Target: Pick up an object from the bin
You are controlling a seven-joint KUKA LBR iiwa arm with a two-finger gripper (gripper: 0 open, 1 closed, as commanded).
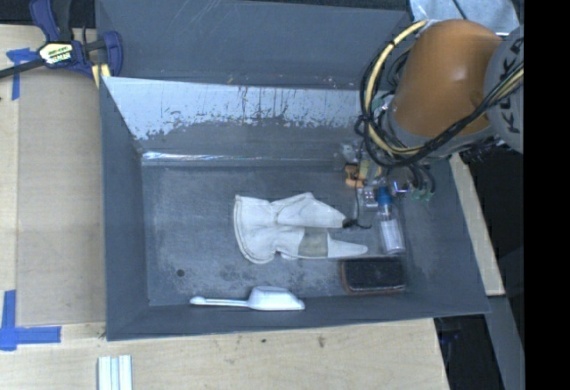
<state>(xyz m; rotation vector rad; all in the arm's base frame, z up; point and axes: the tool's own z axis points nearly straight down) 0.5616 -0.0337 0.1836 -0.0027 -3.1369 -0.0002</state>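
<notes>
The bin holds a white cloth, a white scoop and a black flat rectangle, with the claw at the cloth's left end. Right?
No: the camera view shows the claw at the right end of the white cloth. The rest holds.

Grey bin [125,201], far wall streaked white. White glove [272,230] with 1 greyish patch at mid-floor; white scoop [263,299] by the near edge; black slab [375,275] toward the near right corner; orange arm cover [445,77].

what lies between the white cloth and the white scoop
Nothing. In the camera view the bin floor is bare between the cloth and the scoop below it.
</notes>
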